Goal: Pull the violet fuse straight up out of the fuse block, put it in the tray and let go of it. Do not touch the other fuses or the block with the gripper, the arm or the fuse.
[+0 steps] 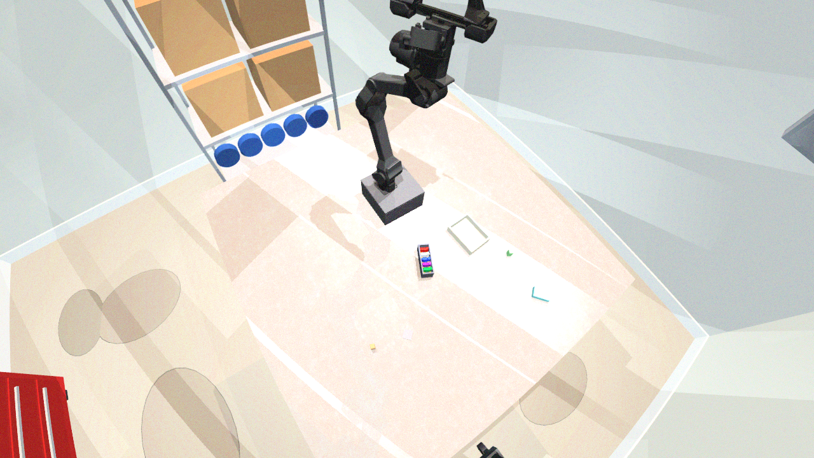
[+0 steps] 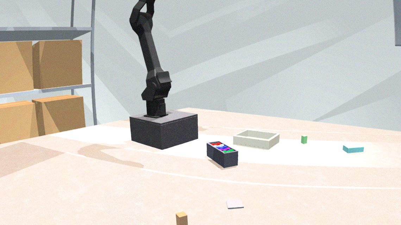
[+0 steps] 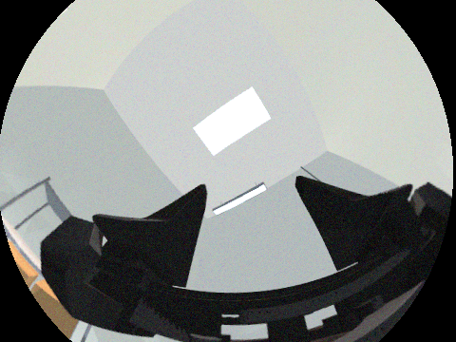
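The violet fuse (image 1: 427, 263) (image 2: 226, 149) sits in the dark fuse block (image 1: 426, 275) (image 2: 230, 161), between the blue fuse (image 1: 426, 259) and the green fuse (image 1: 427, 268). The red fuse (image 1: 423, 249) and a white fuse are at the block's other end. The pale tray (image 1: 458, 242) (image 2: 251, 144) stands beside the block, with nothing seen in it. My gripper (image 3: 252, 184) is open, with nothing between its fingers. It is raised high above the block and tray, pointing up and away from them. In the exterior view it is out of view.
The arm's base box (image 1: 385, 209) (image 2: 178, 131) stands near the block and tray. A small green piece (image 1: 509, 253) (image 2: 304, 139) and a teal angled piece (image 2: 353, 149) lie beyond the tray. A tan cube (image 1: 372, 346) (image 2: 181, 220) and a flat pale piece (image 1: 407, 333) (image 2: 234, 204) lie farther from the base.
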{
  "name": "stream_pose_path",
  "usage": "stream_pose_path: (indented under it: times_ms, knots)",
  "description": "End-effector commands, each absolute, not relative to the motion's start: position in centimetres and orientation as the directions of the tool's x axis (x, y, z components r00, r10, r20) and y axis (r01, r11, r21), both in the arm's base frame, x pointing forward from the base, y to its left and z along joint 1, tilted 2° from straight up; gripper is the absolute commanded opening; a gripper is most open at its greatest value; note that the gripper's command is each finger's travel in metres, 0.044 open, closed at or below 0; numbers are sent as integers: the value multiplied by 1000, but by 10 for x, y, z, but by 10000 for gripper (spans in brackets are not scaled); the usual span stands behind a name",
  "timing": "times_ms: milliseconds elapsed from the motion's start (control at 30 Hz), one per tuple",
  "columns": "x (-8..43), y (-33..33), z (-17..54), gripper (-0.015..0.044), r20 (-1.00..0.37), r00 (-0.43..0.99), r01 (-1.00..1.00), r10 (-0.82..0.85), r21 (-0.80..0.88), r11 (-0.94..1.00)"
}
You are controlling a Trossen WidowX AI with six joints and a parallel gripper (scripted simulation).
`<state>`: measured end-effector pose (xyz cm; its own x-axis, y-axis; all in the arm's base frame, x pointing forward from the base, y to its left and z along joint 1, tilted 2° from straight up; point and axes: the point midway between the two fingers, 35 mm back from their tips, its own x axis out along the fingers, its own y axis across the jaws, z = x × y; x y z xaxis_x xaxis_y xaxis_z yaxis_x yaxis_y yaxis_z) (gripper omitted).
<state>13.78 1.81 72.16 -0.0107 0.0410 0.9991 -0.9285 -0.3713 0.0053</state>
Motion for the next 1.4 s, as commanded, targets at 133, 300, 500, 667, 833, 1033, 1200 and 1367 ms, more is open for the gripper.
stream_pose_path:
  times_ms: [133, 300, 500, 667, 833, 1033, 1200, 1367]
  knots:
    - [192, 16, 704, 269, 986, 154, -973, 67, 163, -164]
    - [264, 11, 674, 138, 919, 390, -918, 60, 383, 99]
    - [349, 2, 615, 70, 748, 663, -686, 36, 588, 428]
    - [408, -9, 548, 70, 537, 844, -414, 10, 639, 648]
    - [439, -13, 491, 70, 357, 934, -242, 0, 632, 736]
    - [462, -22, 437, 70, 179, 984, -79, -22, 537, 840]
    - [480, -36, 360, 70, -73, 996, 74, -53, 328, 942]
    - [481, -52, 285, 70, -323, 943, 114, -87, 67, 991]
